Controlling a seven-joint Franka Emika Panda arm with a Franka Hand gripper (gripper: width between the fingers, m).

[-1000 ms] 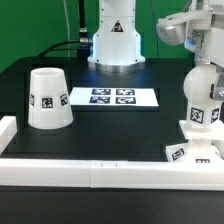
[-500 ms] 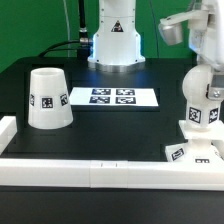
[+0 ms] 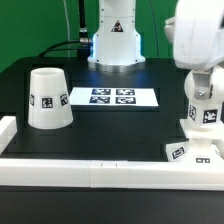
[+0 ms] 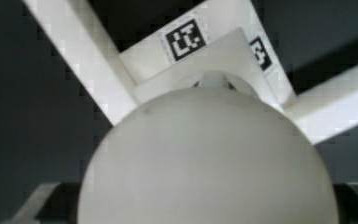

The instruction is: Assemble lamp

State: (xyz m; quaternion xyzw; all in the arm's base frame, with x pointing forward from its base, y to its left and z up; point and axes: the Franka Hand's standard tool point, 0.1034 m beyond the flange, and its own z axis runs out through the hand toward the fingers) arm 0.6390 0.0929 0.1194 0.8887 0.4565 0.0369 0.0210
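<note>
The gripper (image 3: 203,80) straddles the top of the bulb (image 3: 205,108) at the right. Its 2 fingers clench it. The bulb stands upright on the base (image 3: 186,152), probably for seating its stem. The shade (image 3: 47,98) waits at the left.

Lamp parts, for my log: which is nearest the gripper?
The bulb, directly under the gripper at the exterior view's right; the shade stands apart at that view's left.
</note>
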